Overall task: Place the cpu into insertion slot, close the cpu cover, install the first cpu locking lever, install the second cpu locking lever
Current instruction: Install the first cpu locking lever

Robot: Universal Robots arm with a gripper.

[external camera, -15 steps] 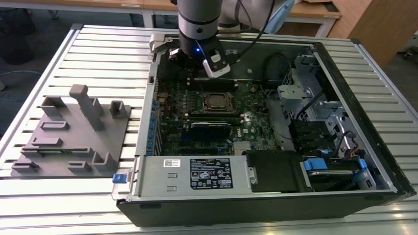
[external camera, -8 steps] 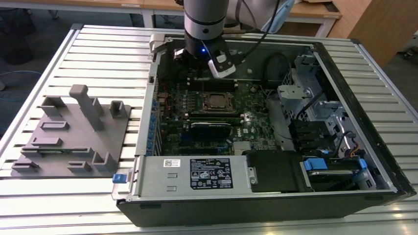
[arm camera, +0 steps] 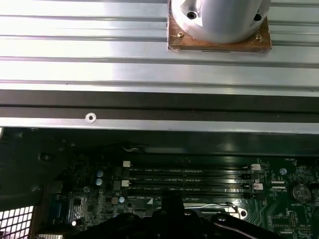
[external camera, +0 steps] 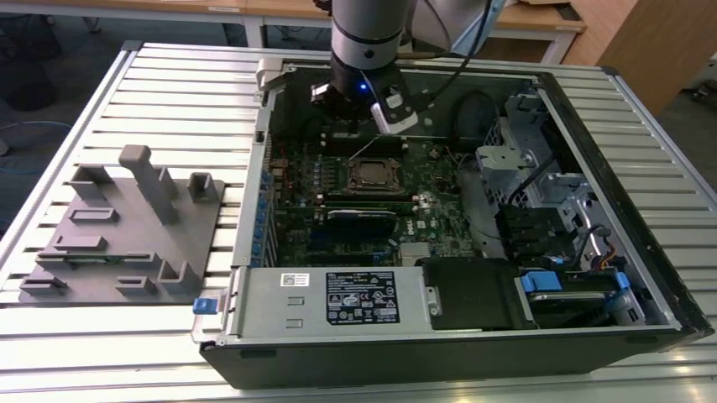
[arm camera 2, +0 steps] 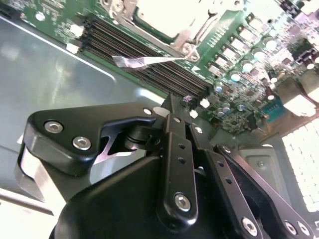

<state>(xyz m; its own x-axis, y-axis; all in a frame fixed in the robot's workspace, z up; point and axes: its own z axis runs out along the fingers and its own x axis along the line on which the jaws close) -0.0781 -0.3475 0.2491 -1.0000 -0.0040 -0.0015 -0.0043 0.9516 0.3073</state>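
Exterior view: arm [external camera: 364, 34] vert., gripper [external camera: 364, 126] pressed together, near insertion slot [external camera: 374, 174].

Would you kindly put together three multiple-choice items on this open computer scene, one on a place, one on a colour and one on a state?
1. The pincer hangs over:
A the grey fixture
B the circuit board, by the long memory slots
C the power supply

2. The circuit board is:
A red
B white
C green

3. The computer case is:
A open, with its board exposed
B shut with a side panel
C wrapped in foil

Answers:
1 B, the second wrist view shows the slots just beyond the pincer.
2 C, green shows in both wrist views.
3 A, the exterior view looks straight onto the board inside.
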